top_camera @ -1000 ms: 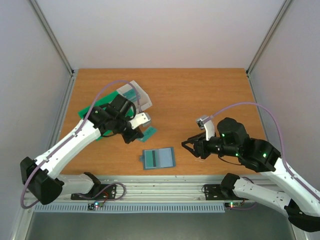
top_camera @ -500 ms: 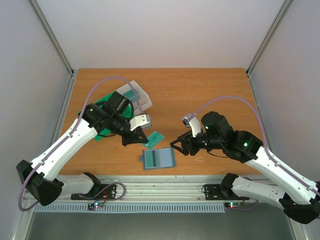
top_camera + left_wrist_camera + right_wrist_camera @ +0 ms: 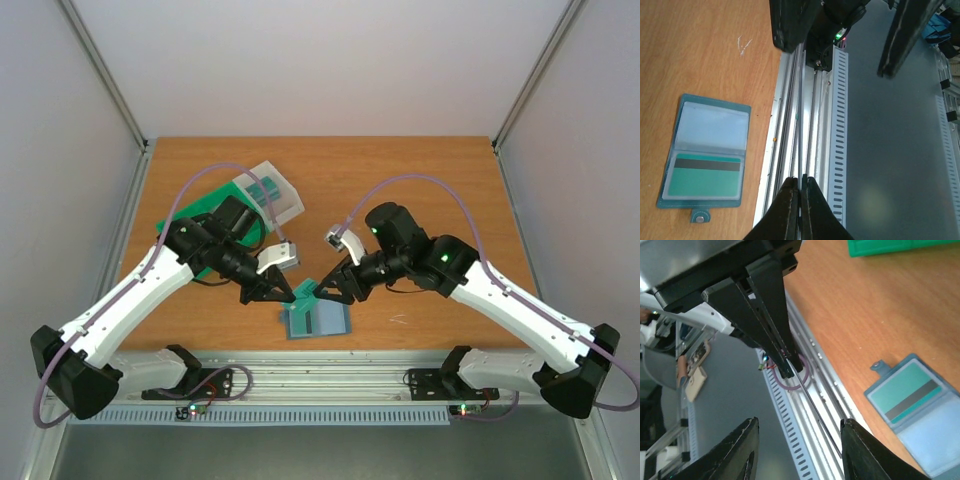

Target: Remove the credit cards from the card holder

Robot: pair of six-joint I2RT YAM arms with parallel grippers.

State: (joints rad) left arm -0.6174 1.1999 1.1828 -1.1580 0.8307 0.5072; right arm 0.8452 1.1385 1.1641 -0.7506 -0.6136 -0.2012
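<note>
The card holder (image 3: 316,320) lies open and flat on the table (image 3: 420,190), just under the tips of both grippers and a little toward the arms' bases. Its two clear pockets face up. One holds a striped teal card (image 3: 704,180) with a dark band along one long edge. The other pocket looks pale, and I can't tell whether anything is in it. Behind the left gripper (image 3: 283,293), back past its wrist, sits the green tray (image 3: 885,246) with the white bin (image 3: 283,200). Teal pieces show inside the bin, too small to count.

By my count there is one holder, one card in its pocket, one loose card (image 3: 306,291) held in the air, one tray and one bin.

The left arm reaches in from the near left corner, its forearm slanting over the tray's edge and its wrist tipped down toward the holder. Its fingers are pressed together on one end of the loose card, which shows from both wrist cameras as only a thin line, edge-on. The right arm arcs in from the opposite side with its elbow raised, and the right gripper (image 3: 330,293) points straight at the left one. Its fingers are spread wide, and the card's free end lies between them, closer to one finger. Whether it touches that finger I can't tell.
</note>
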